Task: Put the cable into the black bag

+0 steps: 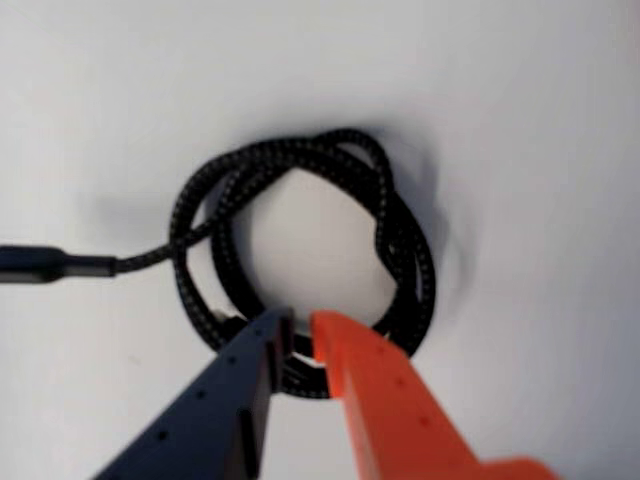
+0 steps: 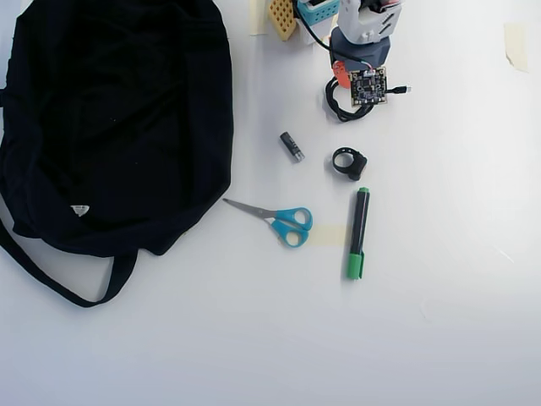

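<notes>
The cable (image 1: 400, 240) is a black braided coil lying on the white table, with its plug end (image 1: 50, 264) trailing off to the left in the wrist view. My gripper (image 1: 301, 325), with one dark blue and one orange finger, is shut above the near side of the coil. The jaws are together with the cable strands below them. In the overhead view the coil (image 2: 334, 103) peeks out under the arm's wrist board (image 2: 368, 85) at the top. The black bag (image 2: 110, 118) lies flat at the upper left, well apart from the gripper.
In the overhead view, blue-handled scissors (image 2: 286, 222), a green marker (image 2: 358, 233), a small dark stick (image 2: 292, 146) and a black ring-shaped part (image 2: 348, 162) lie between the arm and the table's middle. The bag's strap (image 2: 51, 279) loops out at the lower left.
</notes>
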`<state>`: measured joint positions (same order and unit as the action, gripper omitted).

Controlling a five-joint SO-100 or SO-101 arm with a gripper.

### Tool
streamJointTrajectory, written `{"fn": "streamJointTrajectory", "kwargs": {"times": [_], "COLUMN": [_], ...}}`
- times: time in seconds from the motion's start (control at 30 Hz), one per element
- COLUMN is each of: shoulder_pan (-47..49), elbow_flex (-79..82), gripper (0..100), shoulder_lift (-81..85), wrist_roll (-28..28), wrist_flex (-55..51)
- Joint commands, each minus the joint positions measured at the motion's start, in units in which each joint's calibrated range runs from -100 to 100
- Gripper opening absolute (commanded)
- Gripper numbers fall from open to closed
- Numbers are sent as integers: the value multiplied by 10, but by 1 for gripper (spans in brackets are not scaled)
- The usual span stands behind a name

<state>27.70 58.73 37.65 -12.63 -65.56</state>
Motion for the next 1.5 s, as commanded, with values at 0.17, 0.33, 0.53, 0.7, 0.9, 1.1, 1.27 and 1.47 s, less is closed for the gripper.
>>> {"fn": "streamJointTrajectory", "kwargs": {"times": [0.17, 0.33, 0.53, 0.7, 0.9, 1.1, 1.27, 1.47], "shoulder_pan": [-15, -15, -19, -20, -37, -36, -38, -38], "elbow_flex": [0, 0, -1, -1, 1, 21, 55, 98], "gripper": [13, 28, 33, 37, 37, 38, 38, 38], "shoulder_lift": [11, 11, 10, 5, -1, -1, -1, -1], "wrist_roll": [14, 12, 14, 10, 13, 11, 8, 8], "wrist_flex": [1, 0, 4, 4, 16, 51, 104, 160]}}
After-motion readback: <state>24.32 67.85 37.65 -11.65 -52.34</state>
